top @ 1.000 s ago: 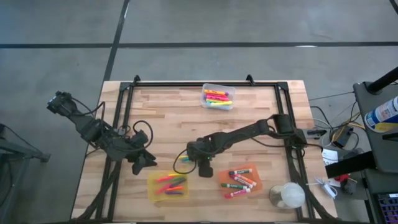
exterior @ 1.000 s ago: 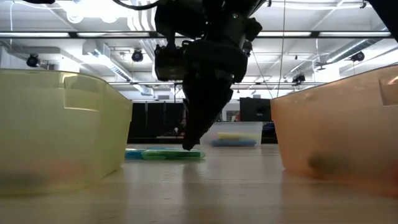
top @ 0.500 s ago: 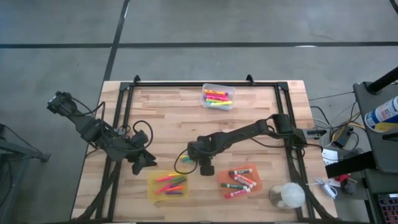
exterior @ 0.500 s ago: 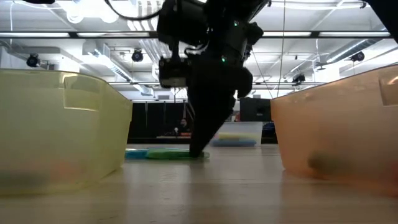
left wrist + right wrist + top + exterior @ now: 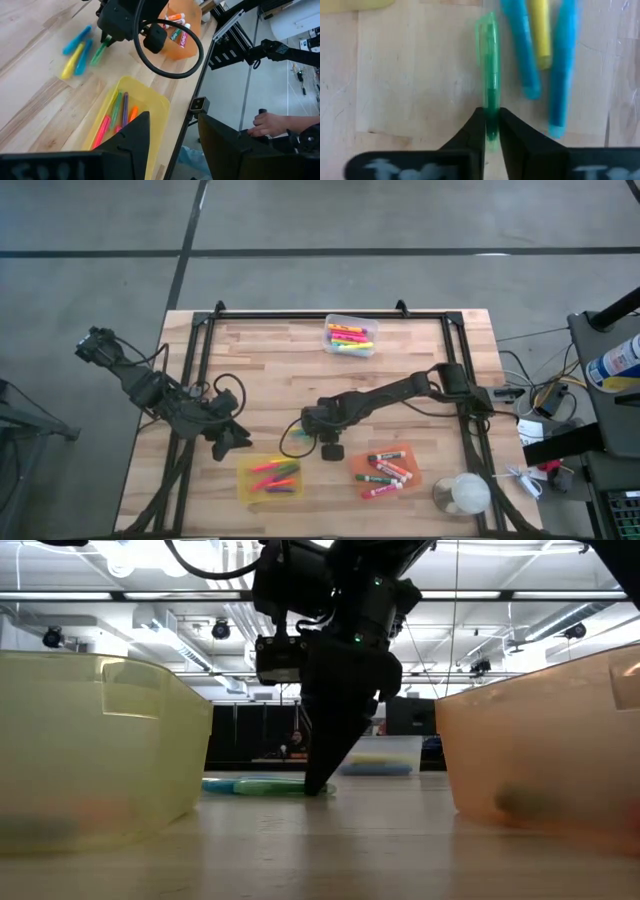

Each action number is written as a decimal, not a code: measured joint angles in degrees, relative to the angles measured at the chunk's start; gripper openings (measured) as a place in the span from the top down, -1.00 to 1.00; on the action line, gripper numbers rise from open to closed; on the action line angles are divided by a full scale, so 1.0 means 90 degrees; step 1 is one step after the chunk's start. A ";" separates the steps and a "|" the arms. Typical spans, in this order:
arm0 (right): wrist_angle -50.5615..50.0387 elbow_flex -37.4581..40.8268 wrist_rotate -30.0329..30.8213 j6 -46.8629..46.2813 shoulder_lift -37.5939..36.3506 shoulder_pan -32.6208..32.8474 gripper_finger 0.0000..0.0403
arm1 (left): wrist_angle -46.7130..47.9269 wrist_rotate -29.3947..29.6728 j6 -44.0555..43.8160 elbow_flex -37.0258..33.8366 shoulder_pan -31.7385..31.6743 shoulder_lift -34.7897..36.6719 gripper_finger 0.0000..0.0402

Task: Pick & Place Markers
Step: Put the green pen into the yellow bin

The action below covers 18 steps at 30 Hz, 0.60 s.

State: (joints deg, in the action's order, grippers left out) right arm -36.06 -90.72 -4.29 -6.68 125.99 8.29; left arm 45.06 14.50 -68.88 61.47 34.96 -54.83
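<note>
My right gripper (image 5: pixel 491 131) stands low over the table between the yellow bin (image 5: pixel 270 478) and the orange bin (image 5: pixel 385 470), shut on a green marker (image 5: pixel 490 75). Beside that marker, two blue markers (image 5: pixel 520 50) and a yellow one (image 5: pixel 540 35) lie flat on the wood. More markers fill the yellow bin, the orange bin and the clear bin (image 5: pixel 350 335). My left gripper (image 5: pixel 172 145) waits open near the table's left edge, just beyond the yellow bin's (image 5: pixel 135 120) far left corner. My right gripper pinches the green marker near one end (image 5: pixel 492 116) between its two fingers, which close across the barrel. The fingers (image 5: pixel 325 765) come from above, slanting down. The marker (image 5: pixel 270 787) lies flat on the table, stretching away from the fingers.
A round pale cup (image 5: pixel 462 495) stands at the near right corner. A black frame (image 5: pixel 190 380) runs along the table's sides. In the left wrist view a person's hand (image 5: pixel 265 122) shows beyond the table's edge. Bare wood lies between the clear bin and the arms.
My right gripper has sunk a little and shifted toward the table's right, coming down at the green marker's end. The marker lies where it was.
</note>
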 joint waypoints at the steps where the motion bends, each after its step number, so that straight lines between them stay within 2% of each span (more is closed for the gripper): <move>1: -0.0003 -0.0002 0.0000 0.0000 0.0000 0.0000 0.88 | 0.0000 0.0000 0.0000 0.0000 0.0000 0.0000 0.20; 9: -0.0452 -0.0383 -0.0005 -0.0185 -0.0017 0.0063 0.90 | 0.0000 0.0000 0.0014 0.0000 0.0000 0.0000 0.20; 18: -0.1277 -0.1624 0.0241 -0.0446 -0.0068 0.0482 0.90 | 0.0035 -0.0002 0.0334 0.0000 0.0000 0.0014 0.20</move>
State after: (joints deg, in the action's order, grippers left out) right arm -47.55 -105.33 -2.13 -10.69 125.38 12.64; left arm 45.38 14.48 -65.88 61.47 34.96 -54.70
